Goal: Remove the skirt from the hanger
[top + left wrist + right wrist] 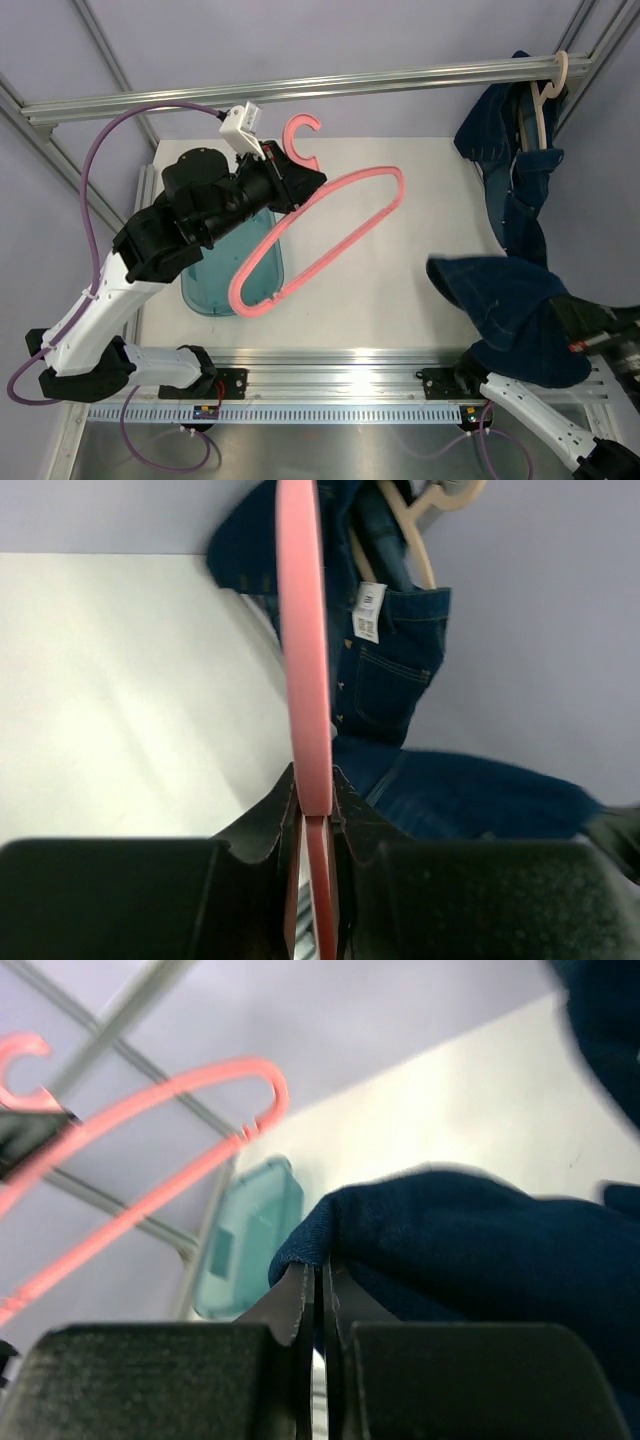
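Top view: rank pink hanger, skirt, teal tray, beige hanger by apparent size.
1-2, unranked: pink hanger and skirt. Their spans look alike, and both seem lifted toward the camera.
3. teal tray, partly hidden.
4. beige hanger, mostly hidden, so its true size is unsure.

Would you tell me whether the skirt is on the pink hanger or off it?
Off: the pink hanger is bare in the left gripper, and the skirt is pinched by the right gripper.
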Controlling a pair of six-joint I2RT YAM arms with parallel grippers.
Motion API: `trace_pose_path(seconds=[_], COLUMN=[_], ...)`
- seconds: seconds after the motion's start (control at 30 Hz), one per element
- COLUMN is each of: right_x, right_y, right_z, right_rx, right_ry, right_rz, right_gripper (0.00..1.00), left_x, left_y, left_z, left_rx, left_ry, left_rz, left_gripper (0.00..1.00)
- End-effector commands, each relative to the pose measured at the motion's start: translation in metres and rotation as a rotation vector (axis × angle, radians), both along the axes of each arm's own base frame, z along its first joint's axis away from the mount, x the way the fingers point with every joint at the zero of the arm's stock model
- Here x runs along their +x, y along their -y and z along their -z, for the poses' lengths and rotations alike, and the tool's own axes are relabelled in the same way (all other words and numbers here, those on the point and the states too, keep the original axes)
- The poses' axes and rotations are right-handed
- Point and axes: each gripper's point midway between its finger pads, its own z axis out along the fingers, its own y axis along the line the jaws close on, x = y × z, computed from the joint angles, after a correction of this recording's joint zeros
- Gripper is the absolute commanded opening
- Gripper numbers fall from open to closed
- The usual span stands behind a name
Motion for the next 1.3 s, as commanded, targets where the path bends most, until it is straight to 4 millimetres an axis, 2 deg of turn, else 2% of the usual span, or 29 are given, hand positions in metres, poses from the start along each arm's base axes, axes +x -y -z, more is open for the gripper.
trace_pose_path(seconds=[0.0, 0.07, 0.1, 0.13, 0.23, 0.3, 0.47, 0.5, 0.57, 0.67, 0.73, 0.87, 0.93, 1.03, 1.07, 1.1, 1.13, 1.17, 1.2, 1.23, 1.27], right_x=[0.036, 0.040, 0.050, 0.047, 0.052, 0.056, 0.051, 0.059, 0.061, 0.075, 0.079, 0.088, 0.092, 0.101, 0.105, 0.107, 0.111, 0.114, 0.115, 0.113, 0.109], right_y=[-0.065, -0.092, -0.108, -0.123, -0.150, -0.162, -0.193, -0.202, -0.212, -0.227, -0.232, -0.241, -0.241, -0.239, -0.241, -0.241, -0.239, -0.238, -0.237, -0.237, -0.238], right_z=[-0.017, -0.022, -0.025, -0.029, -0.047, -0.061, -0.095, -0.096, -0.097, -0.085, -0.085, -0.070, -0.065, -0.043, -0.031, -0.018, -0.010, -0.002, 0.008, 0.007, -0.002], right_rx=[-0.103, -0.124, -0.141, -0.148, -0.119, -0.105, -0.046, -0.045, -0.051, -0.063, -0.048, -0.041, -0.048, -0.076, -0.092, -0.103, -0.103, -0.102, -0.097, -0.085, -0.055], right_ry=[-0.004, 0.001, -0.011, -0.001, 0.029, 0.047, 0.106, 0.095, 0.084, 0.046, 0.053, 0.022, 0.012, -0.037, -0.071, -0.122, -0.162, -0.199, -0.256, -0.263, -0.235], right_rz=[-0.173, -0.279, -0.316, -0.392, -0.492, -0.525, -0.672, -0.685, -0.721, -0.739, -0.744, -0.750, -0.733, -0.693, -0.686, -0.682, -0.651, -0.631, -0.615, -0.618, -0.633], right_gripper=[0.00, 0.00, 0.00, 0.00, 0.00, 0.00, 0.00, 0.00, 0.00, 0.00, 0.00, 0.00, 0.00, 0.00, 0.10, 0.31, 0.72, 0.98, 0.99, 1.00, 0.99], left_x=[-0.026, -0.033, -0.038, -0.038, -0.041, -0.040, -0.039, -0.039, -0.042, -0.046, -0.048, -0.057, -0.061, -0.063, -0.062, -0.062, -0.059, -0.056, -0.054, -0.047, -0.042], left_y=[0.008, 0.006, -0.001, -0.004, -0.025, -0.035, -0.058, -0.061, -0.069, -0.079, -0.089, -0.111, -0.112, -0.110, -0.109, -0.107, -0.106, -0.104, -0.103, -0.099, -0.096], left_z=[-0.055, -0.059, -0.065, -0.064, -0.070, -0.071, -0.068, -0.068, -0.070, -0.073, -0.078, -0.092, -0.095, -0.091, -0.089, -0.088, -0.086, -0.082, -0.079, -0.074, -0.069], left_rx=[-0.181, -0.201, -0.216, -0.213, -0.200, -0.184, -0.141, -0.135, -0.138, -0.141, -0.141, -0.188, -0.203, -0.206, -0.203, -0.206, -0.200, -0.186, -0.174, -0.156, -0.138], left_ry=[0.076, 0.076, 0.087, 0.088, 0.109, 0.120, 0.125, 0.128, 0.136, 0.145, 0.154, 0.197, 0.206, 0.200, 0.198, 0.196, 0.190, 0.185, 0.180, 0.169, 0.161], left_rz=[0.138, 0.162, 0.161, 0.153, 0.103, 0.066, -0.009, -0.017, -0.029, -0.045, -0.065, -0.099, -0.083, -0.068, -0.065, -0.065, -0.073, -0.079, -0.084, -0.104, -0.116], left_gripper=[0.00, 0.00, 0.00, 0.00, 0.00, 0.00, 0.00, 0.00, 0.00, 0.00, 0.00, 0.00, 0.00, 0.00, 0.00, 0.00, 0.00, 0.00, 0.00, 0.00, 0.00])
